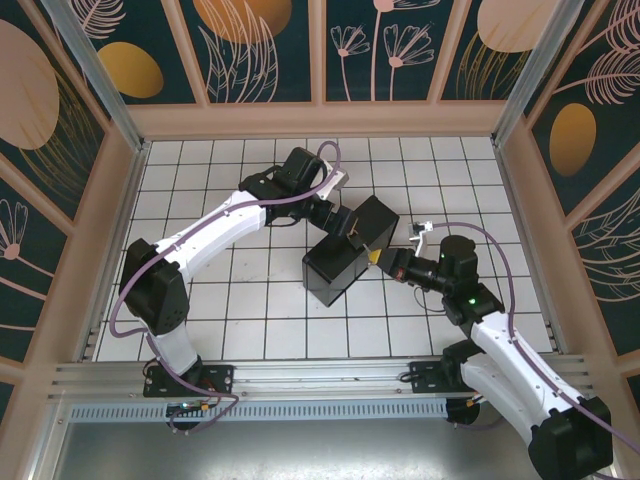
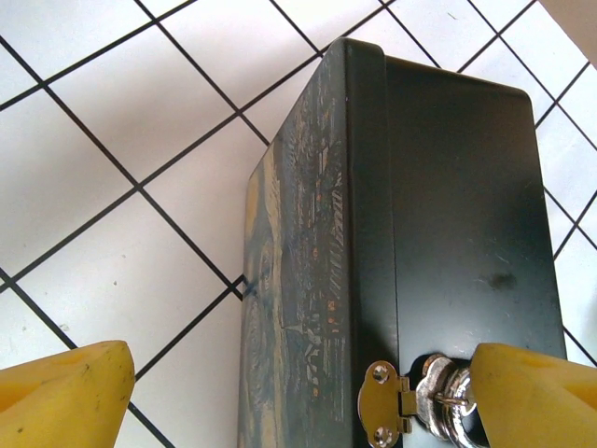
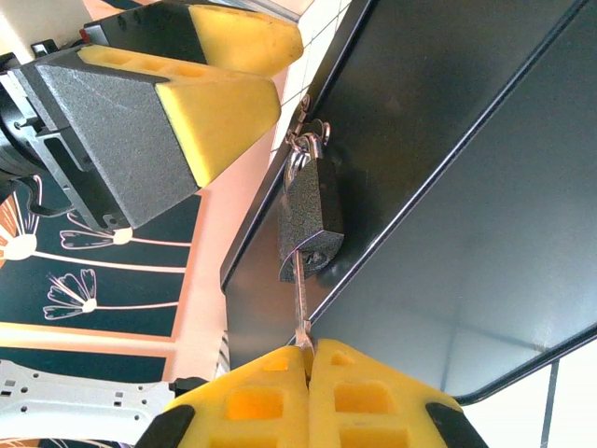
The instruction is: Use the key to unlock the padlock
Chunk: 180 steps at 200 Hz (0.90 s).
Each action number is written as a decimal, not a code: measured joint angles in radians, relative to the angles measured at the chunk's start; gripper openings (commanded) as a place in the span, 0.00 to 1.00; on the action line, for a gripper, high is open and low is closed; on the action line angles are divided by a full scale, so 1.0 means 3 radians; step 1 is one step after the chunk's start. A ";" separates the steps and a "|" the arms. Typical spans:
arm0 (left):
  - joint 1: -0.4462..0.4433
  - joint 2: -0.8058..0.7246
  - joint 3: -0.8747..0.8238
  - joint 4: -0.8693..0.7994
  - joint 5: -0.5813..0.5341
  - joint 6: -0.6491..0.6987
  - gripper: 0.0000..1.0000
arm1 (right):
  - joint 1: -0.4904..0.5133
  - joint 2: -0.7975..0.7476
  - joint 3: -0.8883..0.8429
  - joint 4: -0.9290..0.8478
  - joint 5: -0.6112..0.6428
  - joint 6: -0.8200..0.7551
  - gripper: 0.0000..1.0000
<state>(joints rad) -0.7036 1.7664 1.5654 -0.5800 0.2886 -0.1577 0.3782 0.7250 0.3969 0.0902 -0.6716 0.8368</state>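
Observation:
A black box (image 1: 345, 255) lies tilted in the middle of the tiled table. A dark grey padlock (image 3: 311, 219) hangs from the brass hasp (image 2: 382, 403) on the box's front. A silver key (image 3: 299, 303) has its tip in the padlock's keyhole. My right gripper (image 3: 310, 353) is shut on the key's head, just below the padlock, and shows at the box's right side (image 1: 384, 262). My left gripper (image 2: 298, 406) stands open over the box's edge by the hasp, its yellow fingers (image 3: 224, 103) close above the padlock. It also shows over the box's middle.
The box (image 2: 448, 187) has a painted side panel and a plain black lid. Wooden walls with floral panels (image 1: 320, 50) enclose the white tiled table (image 1: 220, 310). A metal rail (image 1: 300, 375) runs along the near edge between the arm bases.

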 measured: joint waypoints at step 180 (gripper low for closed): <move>0.0000 -0.0019 0.0046 -0.0027 0.0076 0.0004 0.94 | 0.0000 -0.0003 -0.0003 -0.0004 -0.0025 -0.0009 0.05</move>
<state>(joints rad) -0.7036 1.7607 1.5791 -0.5880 0.3115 -0.1566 0.3782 0.7242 0.3962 0.0891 -0.6792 0.8341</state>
